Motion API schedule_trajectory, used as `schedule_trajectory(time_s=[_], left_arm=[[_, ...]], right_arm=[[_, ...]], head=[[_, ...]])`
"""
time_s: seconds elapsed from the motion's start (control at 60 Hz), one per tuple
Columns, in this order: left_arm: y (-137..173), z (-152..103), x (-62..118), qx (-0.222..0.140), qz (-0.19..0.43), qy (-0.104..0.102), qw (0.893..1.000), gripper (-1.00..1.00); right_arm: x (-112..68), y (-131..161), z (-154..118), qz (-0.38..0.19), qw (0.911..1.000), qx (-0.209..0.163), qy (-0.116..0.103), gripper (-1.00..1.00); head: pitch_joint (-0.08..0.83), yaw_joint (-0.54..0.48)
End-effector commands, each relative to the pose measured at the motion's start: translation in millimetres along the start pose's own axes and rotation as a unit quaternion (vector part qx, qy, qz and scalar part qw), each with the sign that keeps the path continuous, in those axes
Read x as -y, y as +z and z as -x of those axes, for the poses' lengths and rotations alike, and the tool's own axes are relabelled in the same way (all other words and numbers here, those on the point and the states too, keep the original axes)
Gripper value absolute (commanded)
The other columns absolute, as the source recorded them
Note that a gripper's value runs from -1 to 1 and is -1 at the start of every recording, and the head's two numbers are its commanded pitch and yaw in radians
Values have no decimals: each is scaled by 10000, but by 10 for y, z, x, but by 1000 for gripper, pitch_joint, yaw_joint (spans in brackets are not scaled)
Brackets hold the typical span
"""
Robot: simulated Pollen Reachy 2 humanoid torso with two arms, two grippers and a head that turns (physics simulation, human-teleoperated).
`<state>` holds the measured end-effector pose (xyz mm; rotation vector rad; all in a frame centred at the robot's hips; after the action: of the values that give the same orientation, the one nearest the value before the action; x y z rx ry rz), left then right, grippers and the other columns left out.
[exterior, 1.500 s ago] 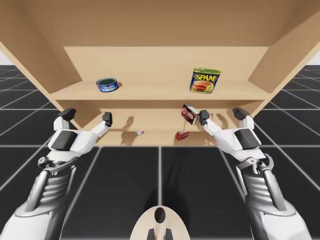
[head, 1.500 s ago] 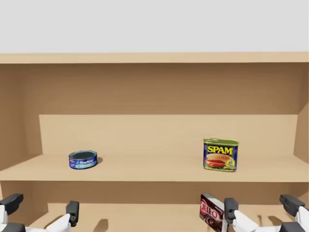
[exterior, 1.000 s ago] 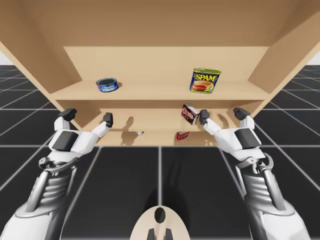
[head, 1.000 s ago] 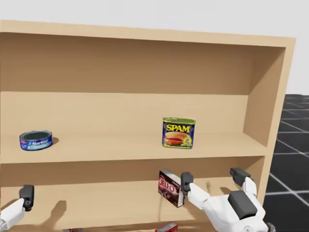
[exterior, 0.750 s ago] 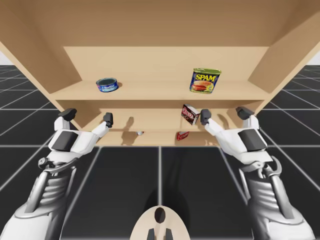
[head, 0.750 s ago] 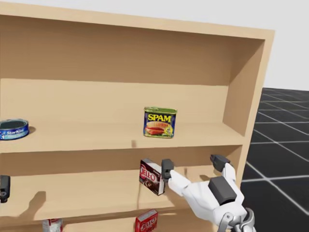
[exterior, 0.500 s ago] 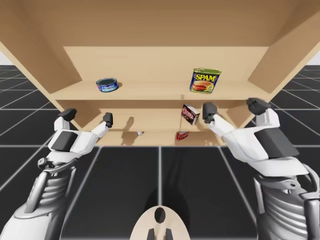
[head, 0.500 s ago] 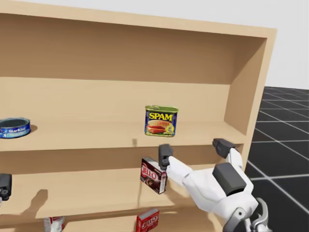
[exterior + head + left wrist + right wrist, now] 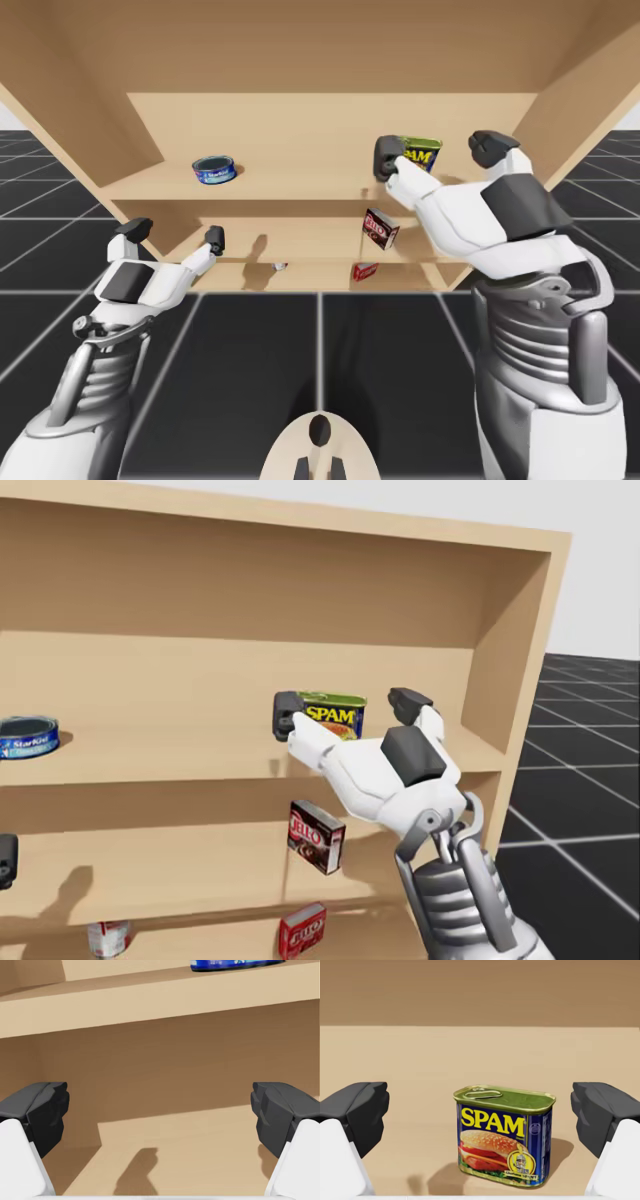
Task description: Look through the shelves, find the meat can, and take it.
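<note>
High view: my right claw [image 9: 437,152] stood spread wide at the upper right, level with the meat can [image 9: 421,154] on its shelf [image 9: 300,185], and my left claw [image 9: 173,232] hung spread at the middle left. Head view: the can sat mid-frame behind those parted fingers [image 9: 285,716]; the right wrist view had it upright just ahead, untouched.
</note>
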<state>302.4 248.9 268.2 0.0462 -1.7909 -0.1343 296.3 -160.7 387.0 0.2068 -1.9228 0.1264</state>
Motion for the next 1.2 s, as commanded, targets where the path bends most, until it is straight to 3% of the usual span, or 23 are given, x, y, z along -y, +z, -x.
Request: schedule_trajectory(time_s=[0.017,0.317,0.583,0.683,0.717,0.733,0.75,0.783,0.967,1.083,1.2], left_arm=[[-1,-4,-9,-9,1,13,10000,-1000],[0,-4,-27,-16,11,34,10000,-1000],[8,-7,-33,-20,53,59,10000,-1000],[9,-9,-34,-18,62,70,10000,-1000],[9,-9,-33,-18,62,69,10000,-1000],[9,-8,-32,-20,64,67,10000,-1000],[8,-8,-31,-20,65,67,10000,-1000],[8,-8,-30,-21,68,66,10000,-1000],[8,-6,-21,-28,68,63,10000,-1000],[7,-5,-16,-15,75,65,9999,-1000],[5,-5,-17,-3,68,66,10000,-1000]], right_arm=[[-126,-230,177,411,9892,-1387,-237,-1000],[-111,-568,381,1010,9788,-1779,-40,-1000],[-74,-841,566,1051,9717,-2116,41,-1000],[-63,-875,618,955,9729,-2096,176,-1000],[-66,-872,628,1043,9731,-2038,240,-694],[-64,-864,641,1123,9739,-1959,233,348],[-61,-871,642,1103,9737,-1984,177,908],[-58,-868,638,1095,9735,-2001,181,1000],[0,-856,573,1047,9748,-1967,86,1000],[20,-829,358,955,9815,-1658,-30,1000],[3,-753,101,907,9870,-1326,21,1000]], head=[[171,-238],[183,-236],[195,-232],[199,-231],[199,-231],[201,-231],[201,-231],[202,-231],[208,-234],[208,-234],[211,-232]])
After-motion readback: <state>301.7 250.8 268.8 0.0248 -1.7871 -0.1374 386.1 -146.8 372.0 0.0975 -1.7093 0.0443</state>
